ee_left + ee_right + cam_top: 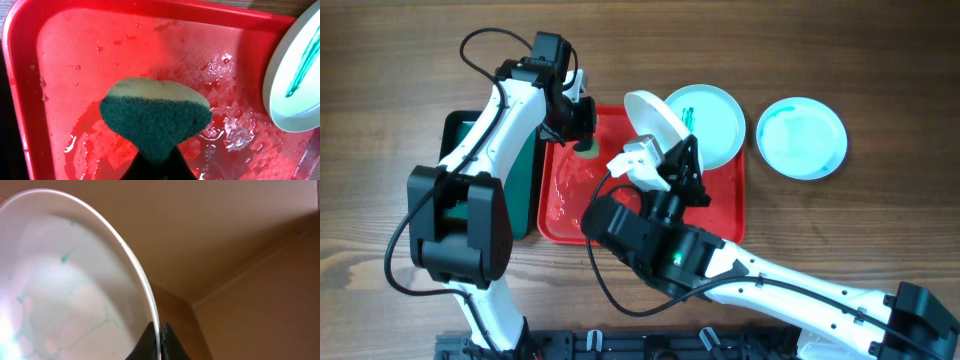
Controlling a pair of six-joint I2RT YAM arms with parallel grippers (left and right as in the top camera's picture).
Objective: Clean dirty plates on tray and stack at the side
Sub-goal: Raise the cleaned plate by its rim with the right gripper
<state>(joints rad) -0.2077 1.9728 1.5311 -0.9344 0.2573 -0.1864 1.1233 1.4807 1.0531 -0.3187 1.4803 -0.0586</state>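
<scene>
The right tool [665,162] was clamped on the thin rim of 1 plate [655,118], holding it tilted on edge over the red tray [560,215], probably so drips fell inside and its glossy, teal-streaked face met the sponge [155,117]. The left tool [156,167] pinched that sponge, yellow foam backed with coarse green scourer, above the puddled plastic. A 2nd smeared plate [715,120] rested on the tray's rim toward the table's [880,220] far edge. A 3rd plate [802,137], pale aqua, lay toward the right edge.

Black-rimmed green tray [527,190] lying on brown wooden table [880,60]. Also a sponge [155,117] with yellow layer and dark green scouring layer.
</scene>
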